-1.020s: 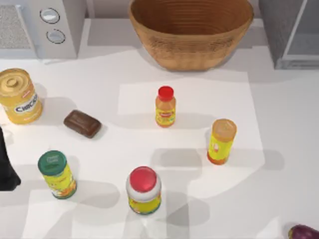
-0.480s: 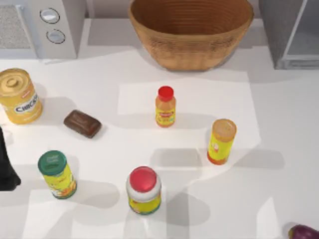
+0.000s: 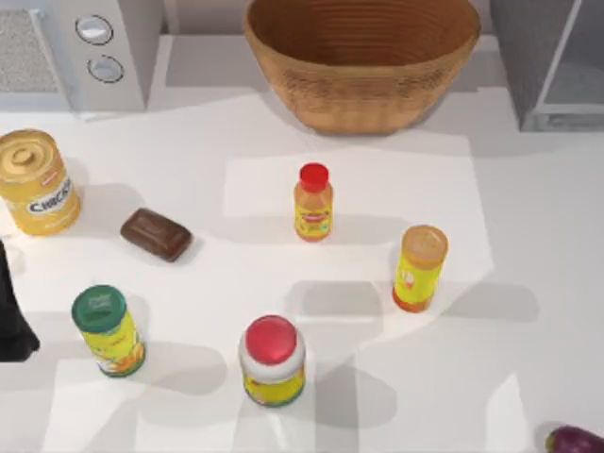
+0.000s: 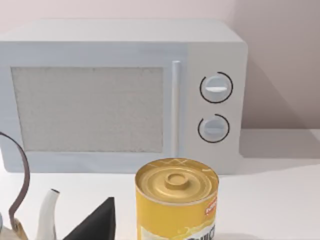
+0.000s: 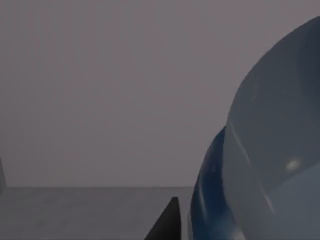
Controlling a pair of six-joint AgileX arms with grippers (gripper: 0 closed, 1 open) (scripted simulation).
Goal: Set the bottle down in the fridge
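Where fridge wall looms, bottle right beside right claw.

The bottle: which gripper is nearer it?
Right. The right gripper is right beside the bottle, which looms against it; the left arm is parked at the table's left edge.
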